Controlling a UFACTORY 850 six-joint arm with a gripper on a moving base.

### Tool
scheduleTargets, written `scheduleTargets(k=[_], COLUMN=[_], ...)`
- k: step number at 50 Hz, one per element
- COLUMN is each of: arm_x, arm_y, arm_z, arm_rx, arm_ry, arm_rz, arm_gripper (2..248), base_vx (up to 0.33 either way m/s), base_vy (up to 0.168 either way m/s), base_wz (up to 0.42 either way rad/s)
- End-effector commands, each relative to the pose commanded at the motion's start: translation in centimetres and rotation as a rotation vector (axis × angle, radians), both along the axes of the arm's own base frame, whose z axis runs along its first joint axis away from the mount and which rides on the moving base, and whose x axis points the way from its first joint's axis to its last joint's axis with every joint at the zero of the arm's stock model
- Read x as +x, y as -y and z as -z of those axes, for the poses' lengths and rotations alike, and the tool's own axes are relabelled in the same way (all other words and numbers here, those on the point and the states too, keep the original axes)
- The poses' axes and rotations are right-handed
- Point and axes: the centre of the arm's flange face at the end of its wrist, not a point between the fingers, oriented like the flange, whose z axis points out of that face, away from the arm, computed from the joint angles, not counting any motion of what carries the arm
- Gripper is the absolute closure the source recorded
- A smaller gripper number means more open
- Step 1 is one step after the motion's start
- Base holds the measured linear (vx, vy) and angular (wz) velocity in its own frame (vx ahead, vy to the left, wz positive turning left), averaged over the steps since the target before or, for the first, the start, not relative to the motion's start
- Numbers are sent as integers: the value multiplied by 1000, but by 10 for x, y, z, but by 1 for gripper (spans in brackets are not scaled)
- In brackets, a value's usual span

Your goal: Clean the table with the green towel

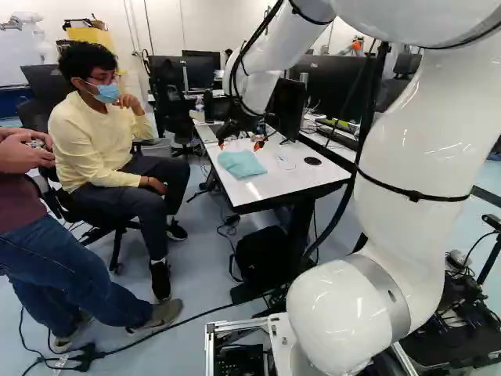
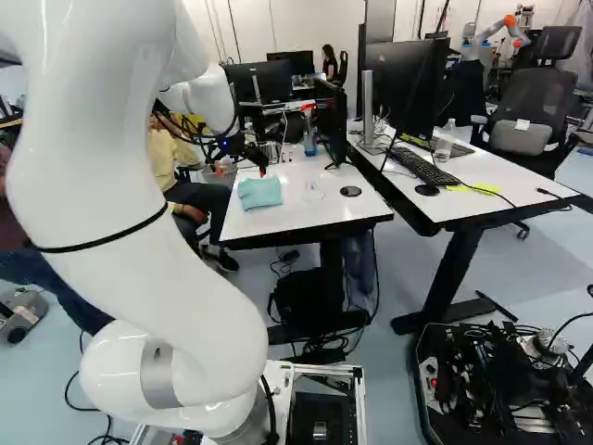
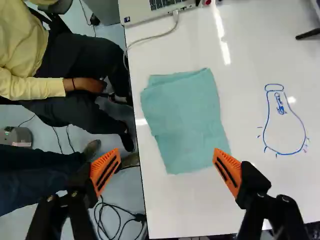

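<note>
1. The gripper point(image 3: 166, 159) is hovering near the towel's closer end, its fingers standing wide apart and clasping nothing, presumably to straddle the cloth.
2. The green towel point(image 3: 187, 125) is lying folded on the white table point(image 3: 190, 215), near one edge; its layers are probably offering something to pinch.
3. The blue light-bulb drawing point(image 3: 267, 127) is sitting beside the towel, apart from it, likely awaiting wiping.
4. The laptop point(image 3: 145, 11) is resting farther off, probably leaving wiping room.
</note>
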Motion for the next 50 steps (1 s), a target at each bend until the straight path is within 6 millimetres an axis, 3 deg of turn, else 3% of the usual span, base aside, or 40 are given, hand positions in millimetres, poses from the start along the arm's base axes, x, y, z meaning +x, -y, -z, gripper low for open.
scheduleTargets(k=[27, 50], arm_x=[43, 76], arm_y=[16, -6], arm_z=[36, 69], arm_rx=[9, 2], arm_ry=[-81, -117], arm_rz=[55, 26], arm_gripper=[3, 3], base_vx=[0, 0], base_vy=[0, 0], base_wz=[0, 0])
